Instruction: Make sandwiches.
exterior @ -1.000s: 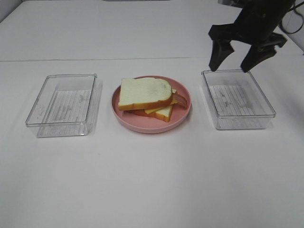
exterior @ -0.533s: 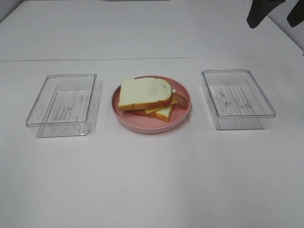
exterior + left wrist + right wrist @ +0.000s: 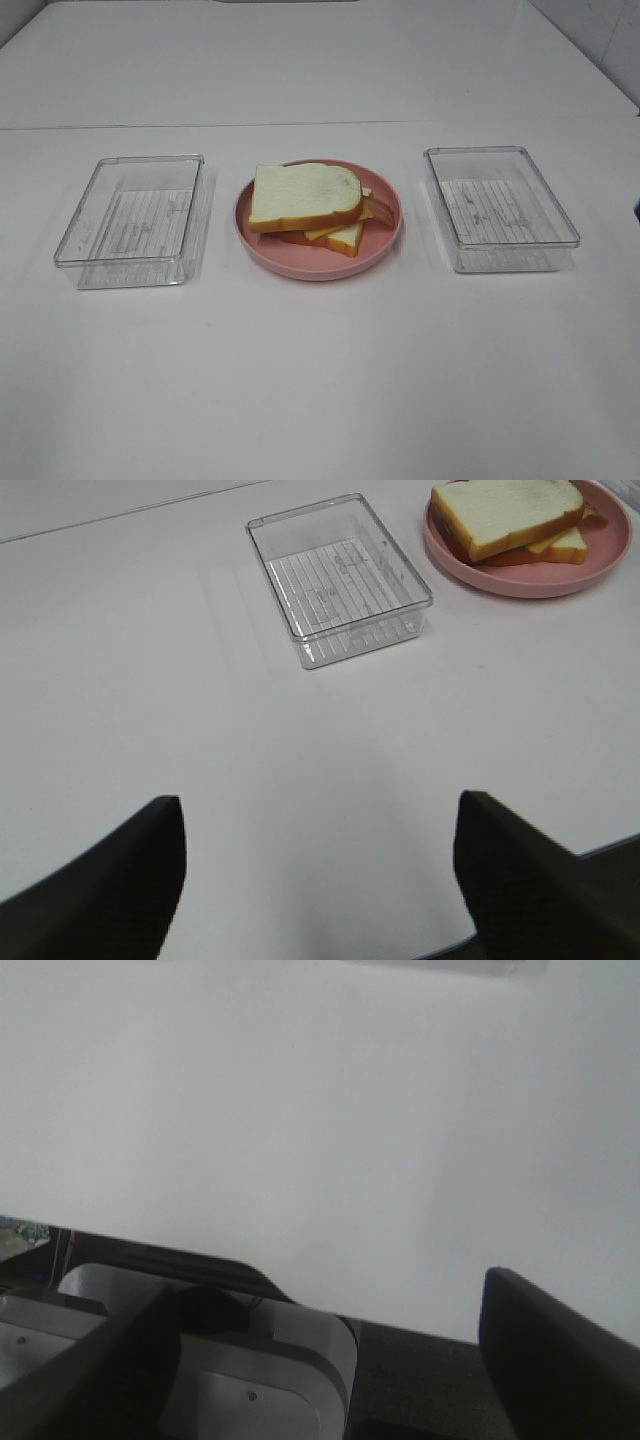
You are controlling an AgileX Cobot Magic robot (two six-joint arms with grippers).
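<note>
sandwiches (image 3: 310,208) on pink plate (image 3: 385,243)

White bread with orange-brown crust (image 3: 303,196), pink plate (image 3: 320,262), clear ribbed trays (image 3: 130,220), white table (image 3: 320,380)

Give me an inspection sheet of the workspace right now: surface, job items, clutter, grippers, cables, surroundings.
Surface: white table, no spills seen.
Job's things: sandwich stacked on the pink plate at centre; top bread slice sits askew, cheese and bacon poke out on the right.
Clutter: two clear trays, left tray and right tray, both empty.
Grippers: left gripper open, holding nothing, above bare table near the left tray; right gripper open, holding nothing, at the table edge; neither shows in the high view.
Cables: nothing seen clearly.
Surroundings: grey equipment beyond the table edge in the right wrist view.
</note>
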